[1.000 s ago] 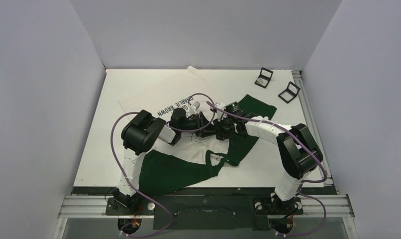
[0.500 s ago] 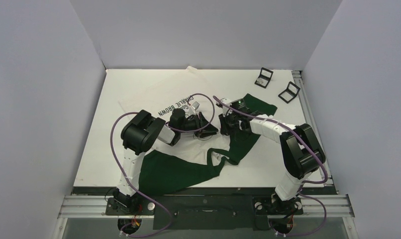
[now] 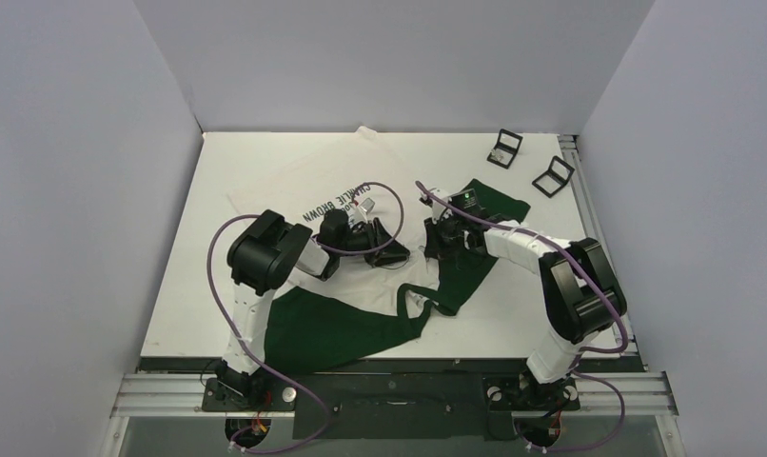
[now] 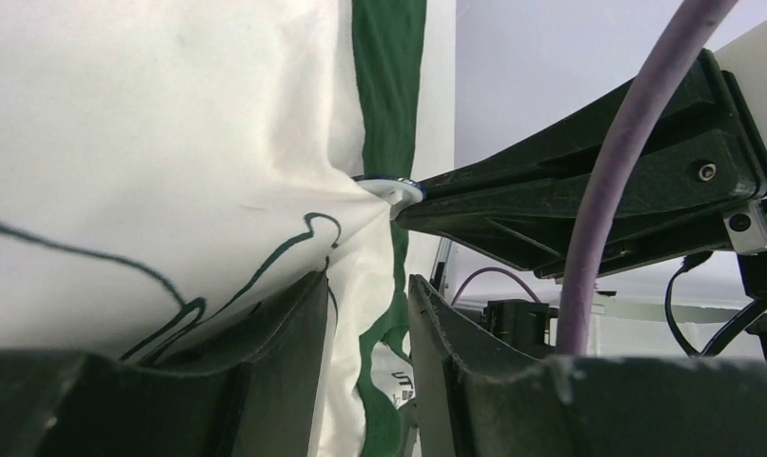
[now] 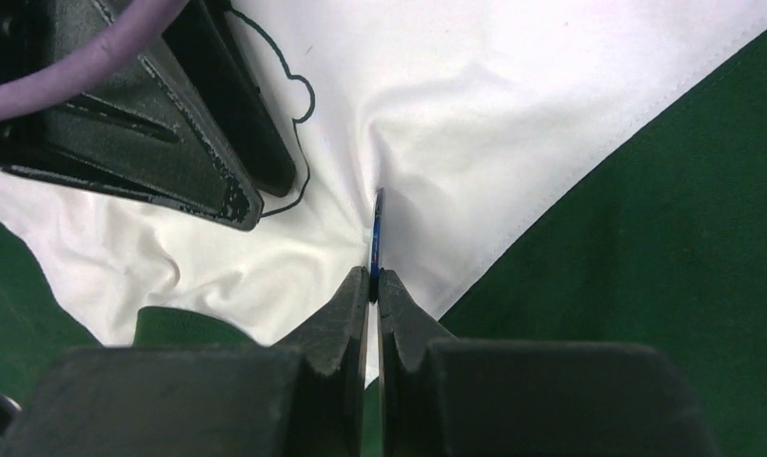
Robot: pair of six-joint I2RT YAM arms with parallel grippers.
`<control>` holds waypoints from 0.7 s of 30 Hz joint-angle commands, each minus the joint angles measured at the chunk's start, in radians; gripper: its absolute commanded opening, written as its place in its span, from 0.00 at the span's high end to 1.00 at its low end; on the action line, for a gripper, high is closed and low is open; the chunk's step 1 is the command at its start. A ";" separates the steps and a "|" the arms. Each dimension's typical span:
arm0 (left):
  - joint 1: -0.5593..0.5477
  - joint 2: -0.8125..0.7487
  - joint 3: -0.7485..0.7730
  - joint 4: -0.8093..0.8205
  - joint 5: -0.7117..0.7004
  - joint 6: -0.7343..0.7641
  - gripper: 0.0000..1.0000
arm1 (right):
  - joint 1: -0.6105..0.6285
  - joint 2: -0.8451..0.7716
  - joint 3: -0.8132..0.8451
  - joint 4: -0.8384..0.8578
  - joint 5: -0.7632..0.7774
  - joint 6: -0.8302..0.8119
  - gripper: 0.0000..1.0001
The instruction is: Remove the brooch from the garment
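At near edge, garment (image 3: pixel 337 328) lies spread, green sleeve toward arm bases. Mid-table, your left gripper (image 4: pixel 365 295): jaws narrow, nothing held between them. Just beyond it, your right gripper (image 5: pixel 372 281): jaws closed tight on rim of brooch (image 5: pixel 376 224). Cloth tents up to brooch, so pin seems not yet free. Grasp done, I judge; you have left pull-out and carrying away. Far right: two black boxes (image 3: pixel 504 148), well apart from garment.
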State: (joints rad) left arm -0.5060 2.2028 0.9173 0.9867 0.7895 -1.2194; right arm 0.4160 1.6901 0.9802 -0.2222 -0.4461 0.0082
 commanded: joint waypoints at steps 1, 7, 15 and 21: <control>0.013 -0.067 -0.020 -0.047 0.008 0.086 0.68 | -0.012 -0.050 -0.024 0.051 -0.083 -0.008 1.00; 0.020 -0.105 -0.051 -0.140 0.013 0.186 0.69 | -0.027 -0.043 -0.029 0.069 -0.166 0.018 1.00; 0.065 -0.190 -0.095 0.008 0.060 0.272 0.47 | -0.078 -0.060 -0.102 0.197 -0.240 0.118 1.00; 0.067 -0.257 -0.112 -0.010 0.022 0.398 0.33 | -0.082 -0.069 -0.172 0.336 -0.255 0.197 1.00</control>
State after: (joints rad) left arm -0.4397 2.0243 0.8101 0.9127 0.8223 -0.9421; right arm 0.3351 1.6688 0.8429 -0.0380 -0.6510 0.1390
